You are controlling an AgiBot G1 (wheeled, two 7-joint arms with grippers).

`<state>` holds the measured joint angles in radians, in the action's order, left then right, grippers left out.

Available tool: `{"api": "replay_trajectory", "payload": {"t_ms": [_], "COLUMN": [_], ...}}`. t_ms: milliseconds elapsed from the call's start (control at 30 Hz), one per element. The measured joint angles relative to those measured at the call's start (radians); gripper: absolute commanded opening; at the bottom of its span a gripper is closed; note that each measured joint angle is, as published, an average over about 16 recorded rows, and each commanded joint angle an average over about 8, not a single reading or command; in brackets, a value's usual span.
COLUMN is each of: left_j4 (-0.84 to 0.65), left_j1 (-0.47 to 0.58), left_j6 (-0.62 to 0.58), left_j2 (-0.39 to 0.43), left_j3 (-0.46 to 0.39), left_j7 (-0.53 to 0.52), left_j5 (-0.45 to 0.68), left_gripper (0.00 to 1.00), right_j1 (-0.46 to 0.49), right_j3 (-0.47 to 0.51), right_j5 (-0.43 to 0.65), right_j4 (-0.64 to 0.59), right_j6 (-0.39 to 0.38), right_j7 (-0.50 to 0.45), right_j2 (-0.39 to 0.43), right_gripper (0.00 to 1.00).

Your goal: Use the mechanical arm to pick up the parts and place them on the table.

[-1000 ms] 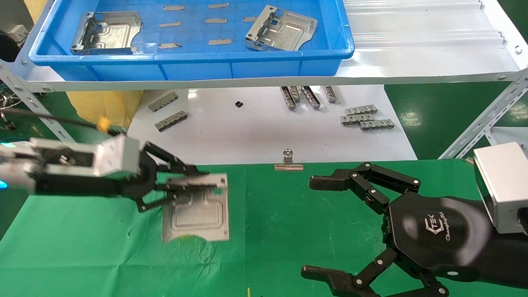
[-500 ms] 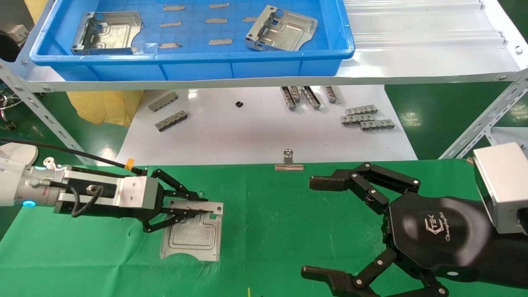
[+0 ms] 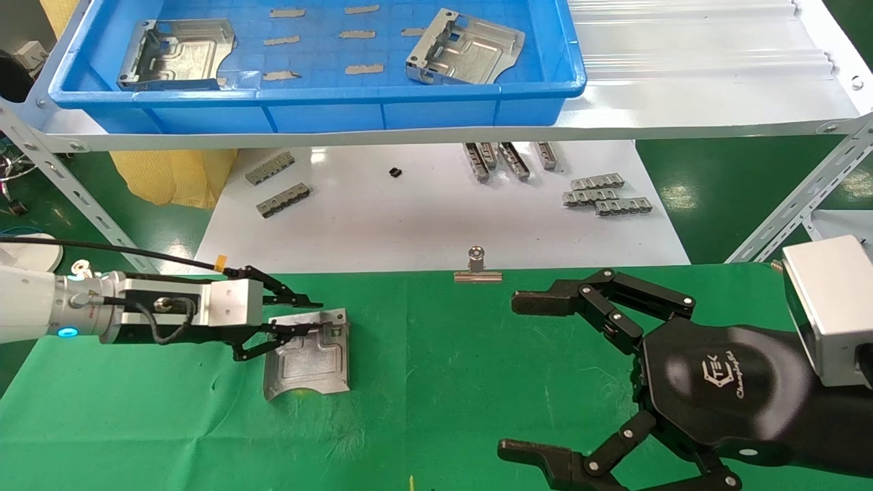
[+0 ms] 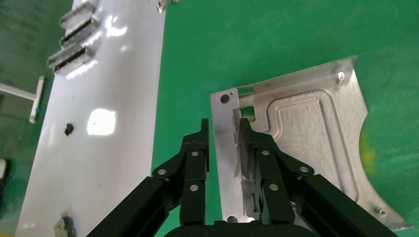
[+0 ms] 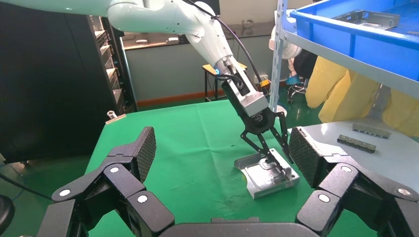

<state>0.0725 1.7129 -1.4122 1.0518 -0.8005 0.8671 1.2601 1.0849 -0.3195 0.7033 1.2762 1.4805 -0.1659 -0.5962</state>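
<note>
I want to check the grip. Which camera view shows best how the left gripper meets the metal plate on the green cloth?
The left wrist view: the left gripper straddles the folded edge of the metal plate, seen close. The head view shows the same plate from above, partly covered. The right wrist view shows it only far off.

part (image 3: 307,354) silver-grey, ribbed | table (image 3: 443,382) green | bin (image 3: 327,102) blue | board (image 3: 423,211) white
</note>
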Motion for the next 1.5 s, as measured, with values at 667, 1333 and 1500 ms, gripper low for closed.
{"api": "replay_trajectory", "payload": {"t_ms": [667, 1333, 1500], "left_j4": [-0.122, 0.058, 0.17], "left_j1": [-0.004, -0.099, -0.151], "left_j6": [-0.162, -0.157, -0.15], "left_j2": [-0.025, -0.085, -0.119], "left_j3": [0.059, 0.13, 0.168], "left_j7": [-0.163, -0.305, -0.378], "left_j5": [-0.085, -0.156, -0.192], "left_gripper": [1.0, 1.0, 1.0], "right_j1": [0.0, 0.0, 0.0], "right_j3": [0.0, -0.001, -0.001], "right_j5": [0.0, -0.001, -0.001], "right_j4": [0.0, -0.001, -0.001], "right_j6": [0.0, 0.0, 0.0], "right_j7": [0.0, 0.001, 0.001], "right_j2": [0.0, 0.0, 0.0], "right_gripper": [1.0, 1.0, 1.0]}}
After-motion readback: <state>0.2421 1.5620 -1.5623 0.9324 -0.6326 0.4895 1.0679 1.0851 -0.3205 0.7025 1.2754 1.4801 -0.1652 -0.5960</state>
